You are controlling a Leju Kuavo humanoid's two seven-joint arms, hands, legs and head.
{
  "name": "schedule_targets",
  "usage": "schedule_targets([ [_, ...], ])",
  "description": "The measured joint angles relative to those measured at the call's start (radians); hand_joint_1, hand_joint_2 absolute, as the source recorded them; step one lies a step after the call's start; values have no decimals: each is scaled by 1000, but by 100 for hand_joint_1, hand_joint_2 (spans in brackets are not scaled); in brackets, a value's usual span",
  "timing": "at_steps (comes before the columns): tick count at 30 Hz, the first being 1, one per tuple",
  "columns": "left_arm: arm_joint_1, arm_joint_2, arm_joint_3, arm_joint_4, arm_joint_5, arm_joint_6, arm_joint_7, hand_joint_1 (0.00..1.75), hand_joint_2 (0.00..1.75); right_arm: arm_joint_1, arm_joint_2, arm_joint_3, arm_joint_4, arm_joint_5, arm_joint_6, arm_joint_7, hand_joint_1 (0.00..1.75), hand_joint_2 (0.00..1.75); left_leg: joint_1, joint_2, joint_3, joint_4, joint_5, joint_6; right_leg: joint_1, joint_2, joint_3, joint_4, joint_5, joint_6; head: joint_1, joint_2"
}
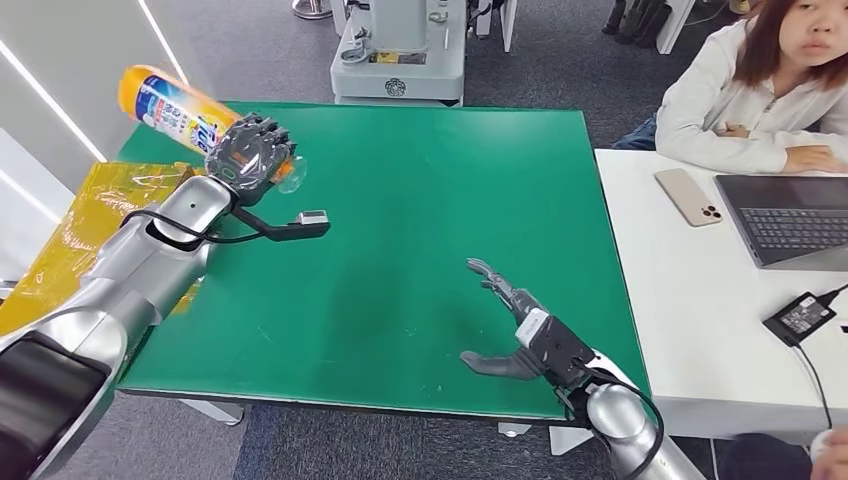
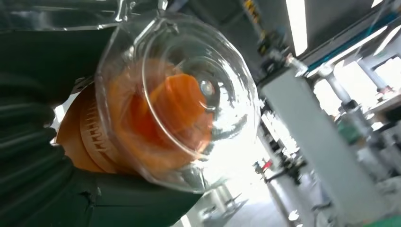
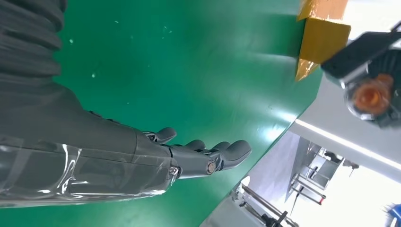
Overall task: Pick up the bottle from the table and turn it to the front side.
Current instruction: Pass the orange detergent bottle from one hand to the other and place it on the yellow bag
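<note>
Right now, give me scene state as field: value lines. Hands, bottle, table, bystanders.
left hand: left hand grips the bottle, raised above the table's far left corner
bottle: orange-yellow with a blue label, tilted, base up and to the left; clear cap over an orange nozzle in the left wrist view
right hand: right hand holds nothing, fingers apart, low over the green table near its front edge
beside table: yellow box on the left
bystander: person seated at a white desk with a phone and a laptop
</note>
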Motion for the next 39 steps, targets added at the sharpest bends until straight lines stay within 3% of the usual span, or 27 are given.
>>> schedule_targets([
  [13,60,154,2,83,-7,-82,125,175,175,92,-39,-38,-78,-17,-26,10,0,175,0,2,0,-1,0,-1,0,2,-1,0,0,0,0,0],
  [18,111,202,18,91,25,-156,73,175,175,119,-46,-60,-97,-16,-25,14,0,175,0,1,-1,-1,0,-1,0,1,-1,0,-1,0,0,0],
  [27,272,204,82,92,103,-176,-46,175,175,130,-50,-75,-116,-14,11,24,0,175,0,1,-1,-1,-1,-1,0,1,-1,-1,-1,0,0,0],
  [32,326,163,134,91,148,-190,-129,175,175,115,-59,-72,-116,-22,30,22,0,175,-1,-2,-1,-1,0,0,0,-2,0,-1,-1,0,0,0],
  [33,327,153,144,91,156,-200,-139,140,175,111,-63,-72,-116,-27,30,22,0,175,-1,-3,0,-1,0,0,0,-4,1,-2,-1,0,1,0],
  [36,326,129,175,91,188,-235,-165,10,175,108,-75,-69,-120,-39,28,22,0,175,-1,-4,1,-1,0,0,-1,-5,3,-2,-1,0,0,0],
  [37,326,122,187,91,200,-242,-172,0,175,109,-78,-68,-123,-40,28,22,0,175,-1,-4,1,-1,0,0,-1,-5,3,-2,-1,0,0,0],
  [39,327,110,210,91,218,-241,-179,0,175,109,-82,-64,-125,-40,27,21,0,175,-1,-4,2,-1,0,0,0,-5,4,-1,-1,0,0,0],
])
